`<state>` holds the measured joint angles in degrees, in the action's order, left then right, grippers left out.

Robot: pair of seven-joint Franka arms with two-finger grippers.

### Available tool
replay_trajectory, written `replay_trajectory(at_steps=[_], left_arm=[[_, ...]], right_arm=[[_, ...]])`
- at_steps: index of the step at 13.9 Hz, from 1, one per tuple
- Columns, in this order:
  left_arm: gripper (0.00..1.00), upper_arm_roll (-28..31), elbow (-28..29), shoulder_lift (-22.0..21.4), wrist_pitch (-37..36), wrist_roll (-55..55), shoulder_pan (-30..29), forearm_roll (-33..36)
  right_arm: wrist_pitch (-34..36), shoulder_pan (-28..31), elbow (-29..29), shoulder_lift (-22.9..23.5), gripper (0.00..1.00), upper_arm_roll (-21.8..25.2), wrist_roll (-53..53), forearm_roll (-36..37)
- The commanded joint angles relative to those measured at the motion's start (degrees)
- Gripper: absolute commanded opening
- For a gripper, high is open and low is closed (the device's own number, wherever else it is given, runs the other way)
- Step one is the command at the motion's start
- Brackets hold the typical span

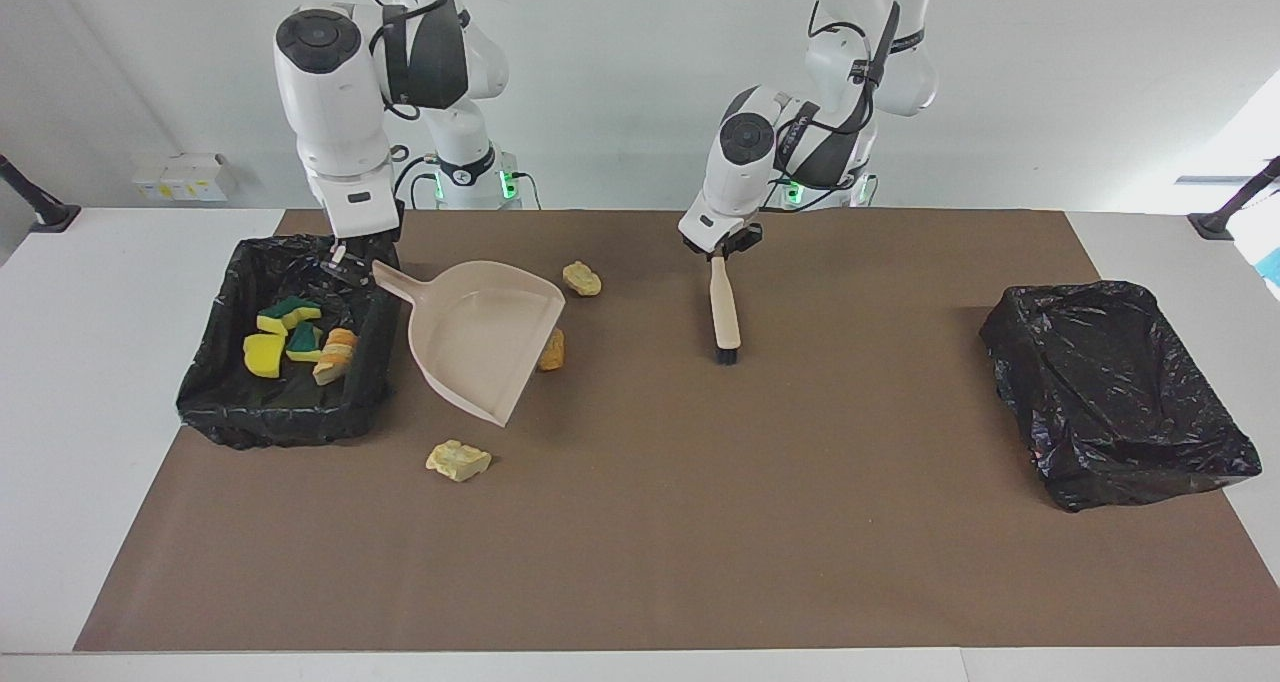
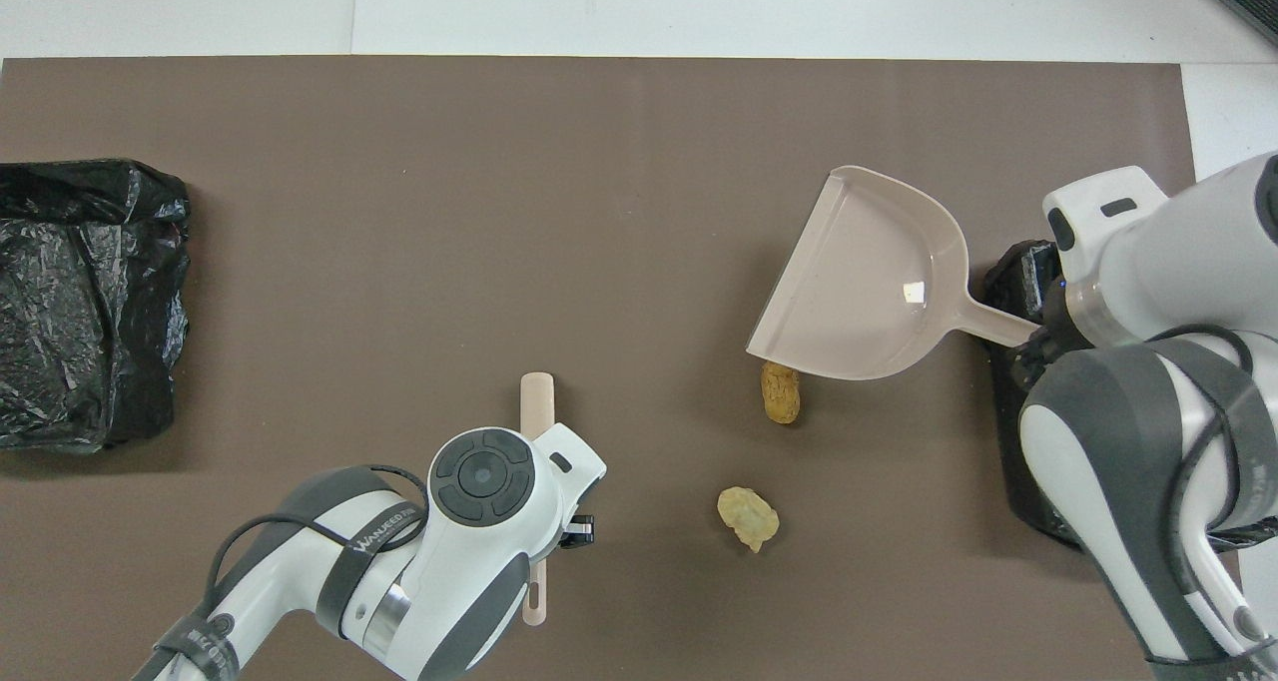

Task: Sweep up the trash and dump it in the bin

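The right gripper [image 1: 345,258] is shut on the handle of the beige dustpan [image 1: 480,337], right at the edge of the black bin [image 1: 215,402] at the right arm's end of the table. The pan is held beside that bin above the brown mat [image 1: 640,522]. Some trash is in the bin: yellow and green sponge bits [image 1: 264,354]. An orange-brown lump [image 1: 552,350] lies on the mat, lower than the raised pan. A pale lump [image 1: 582,279] lies nearer to the robots, and another pale scrap [image 1: 458,459] lies farther away. The left gripper [image 1: 722,249] is at the top of the brush [image 1: 724,314]; I cannot tell if it grips it. Another black bin [image 1: 1115,392] sits at the left arm's end.
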<state>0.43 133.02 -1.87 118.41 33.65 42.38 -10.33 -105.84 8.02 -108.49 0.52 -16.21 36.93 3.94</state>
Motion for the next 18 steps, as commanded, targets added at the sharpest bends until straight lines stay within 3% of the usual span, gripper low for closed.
replay_trajectory(at_steps=[1,7,10,14,18], left_arm=[[1.00,0.6,-0.7,-1.6,-1.6,-0.2,-1.8,-0.7],[1.00,0.8,-7.3,-4.5,-4.1,-1.6,-14.6,4.6],[1.00,0.8,-9.0,-5.4,-5.0,-8.7,-21.7,5.1],[1.00,0.8,-9.0,-5.4,-5.1,-22.6,-31.5,7.3],[1.00,0.8,-10.8,-5.5,-6.3,-35.3,-39.4,7.4]], right_arm=[[-4.5,-2.7,0.4,3.1,0.00,0.0,-11.7,-1.5],[-15.8,-12.6,2.2,11.5,0.00,0.1,-39.6,-1.0],[-20.1,-16.3,4.0,15.0,0.00,0.1,-48.8,-0.3],[-20.5,-24.8,9.2,21.2,0.00,0.6,-67.0,1.0],[-19.7,-31.7,20.0,29.8,0.00,0.7,-81.8,6.3]])
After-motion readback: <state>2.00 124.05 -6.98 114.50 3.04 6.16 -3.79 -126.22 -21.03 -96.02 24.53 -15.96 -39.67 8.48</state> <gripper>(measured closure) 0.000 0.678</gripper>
